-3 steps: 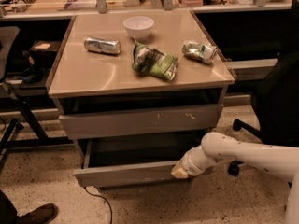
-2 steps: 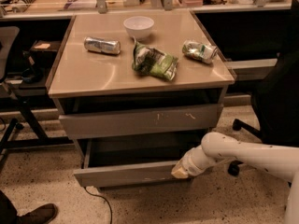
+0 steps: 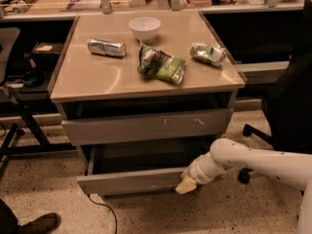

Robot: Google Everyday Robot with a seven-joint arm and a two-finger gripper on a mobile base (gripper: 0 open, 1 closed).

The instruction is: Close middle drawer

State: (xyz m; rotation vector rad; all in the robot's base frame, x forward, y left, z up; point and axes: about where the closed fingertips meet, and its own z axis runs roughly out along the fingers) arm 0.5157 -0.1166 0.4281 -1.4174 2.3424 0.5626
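Middle drawer (image 3: 127, 181) is def not shut rn: it sticks out well past the surface's (image 3: 92, 74) front edge w/ the inside showing. Claw (image 3: 187, 184) looks pressed against the right end of the drawer front, below the front right corner. It's spread tbh. Imo basically the whole push is left.

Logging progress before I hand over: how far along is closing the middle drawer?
Done: the gripper is at the right end of the middle drawer, against its front or very close to it. In hand: apparently the push inward. Left: most of the closing. The drawer stands pulled out, its grey inside showing, and its front sits well forward of the scratched drawer front above.
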